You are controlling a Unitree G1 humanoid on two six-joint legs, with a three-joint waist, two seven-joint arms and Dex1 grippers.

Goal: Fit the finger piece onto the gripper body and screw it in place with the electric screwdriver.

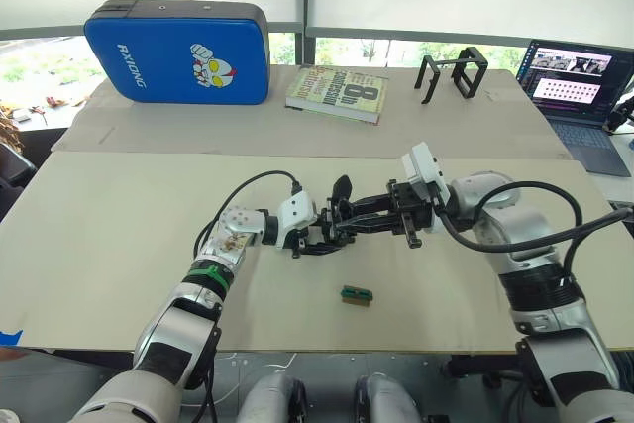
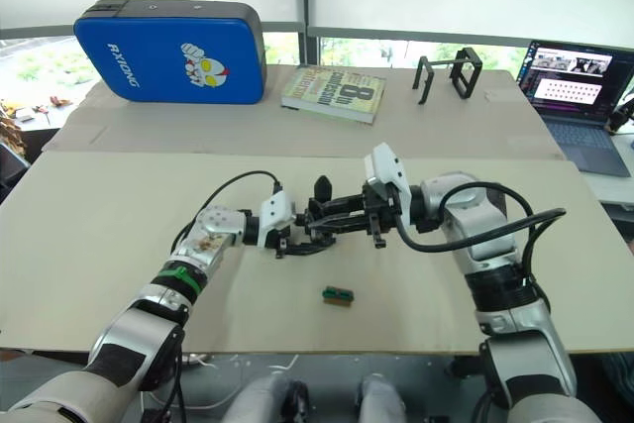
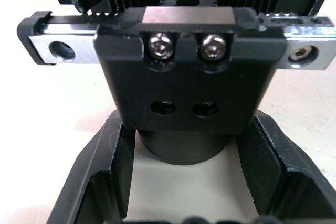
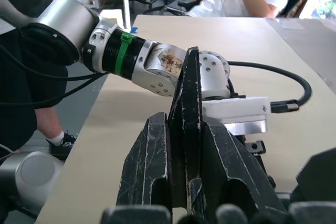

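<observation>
Nearby, green block (image 1: 356, 295) apparently lies clear of both claws.

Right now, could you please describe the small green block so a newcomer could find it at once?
Start at the wide beige table. In front of the two meeting grippers, nearer the robot, lies the small green block, alone on bare tabletop. It is the only green, flat, loose piece there.

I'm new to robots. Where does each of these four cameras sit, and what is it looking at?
Left eye view: on the head, looking down over both arms at the beige table, where the grippers meet.
Right eye view: its stereo twin, same scene, with the small green block in front.
Left wrist view: on the left wrist, looking along the left gripper at the black round-based gripper body.
Right wrist view: on the right wrist; the right gripper pinches the black wedge-shaped finger piece, the left arm beyond.
Shared: both wrist views show the same meeting point.
</observation>
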